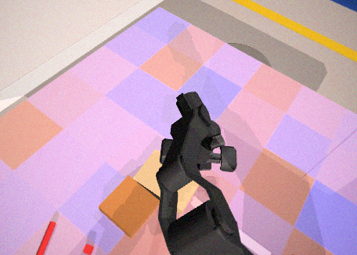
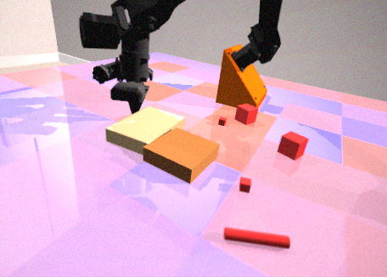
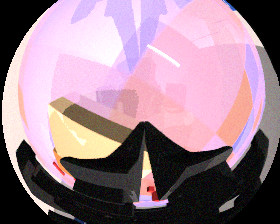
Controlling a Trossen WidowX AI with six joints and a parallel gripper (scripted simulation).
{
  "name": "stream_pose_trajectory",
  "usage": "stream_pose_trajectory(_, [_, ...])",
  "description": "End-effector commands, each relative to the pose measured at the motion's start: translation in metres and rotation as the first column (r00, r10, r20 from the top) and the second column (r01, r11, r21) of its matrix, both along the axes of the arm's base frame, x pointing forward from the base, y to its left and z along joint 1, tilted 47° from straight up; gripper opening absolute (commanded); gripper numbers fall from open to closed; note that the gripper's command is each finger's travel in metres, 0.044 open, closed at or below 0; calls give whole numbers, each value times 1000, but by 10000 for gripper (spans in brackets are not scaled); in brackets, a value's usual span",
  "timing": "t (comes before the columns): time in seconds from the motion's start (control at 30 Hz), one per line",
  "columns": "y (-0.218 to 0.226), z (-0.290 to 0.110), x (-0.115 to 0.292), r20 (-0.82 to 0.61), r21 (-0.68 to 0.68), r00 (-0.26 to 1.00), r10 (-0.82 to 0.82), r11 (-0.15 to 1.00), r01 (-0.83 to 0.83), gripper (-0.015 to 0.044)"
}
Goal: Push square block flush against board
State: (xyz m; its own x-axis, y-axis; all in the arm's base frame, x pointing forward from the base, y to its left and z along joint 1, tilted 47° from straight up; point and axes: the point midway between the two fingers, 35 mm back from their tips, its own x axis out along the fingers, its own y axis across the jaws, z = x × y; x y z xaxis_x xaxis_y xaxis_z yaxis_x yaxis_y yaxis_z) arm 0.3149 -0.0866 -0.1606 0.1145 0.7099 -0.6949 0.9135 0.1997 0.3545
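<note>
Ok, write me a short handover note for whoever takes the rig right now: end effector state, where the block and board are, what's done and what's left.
End effector: shut, holding nothing, tip down at the far edge of the cream slab.
Parts: the cream slab and the orange slab lie flat on the table, side by side, and appear to touch along one side. In the exterior view they look offset, so their edges do not seem even.
Done: the two pieces are brought together; nothing has been lifted.
Left: nudge one piece until an edge lines up with the other's, check the contact is along a whole side, then move the arm away.
</note>
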Motion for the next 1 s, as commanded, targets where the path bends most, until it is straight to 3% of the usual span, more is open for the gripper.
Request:
stream_pose_trajectory(0.0, [1, -3, 2, -4, 7, 1000, 4, 1000, -4, 0])
stream_pose_trajectory(0.9, [-28, -31, 19, -1, 6, 1000, 5, 1000, -5, 0])
stream_pose_trajectory(0.97, [-35, -20, 18, -1, 8, 1000, 1, 1000, 0, 0])
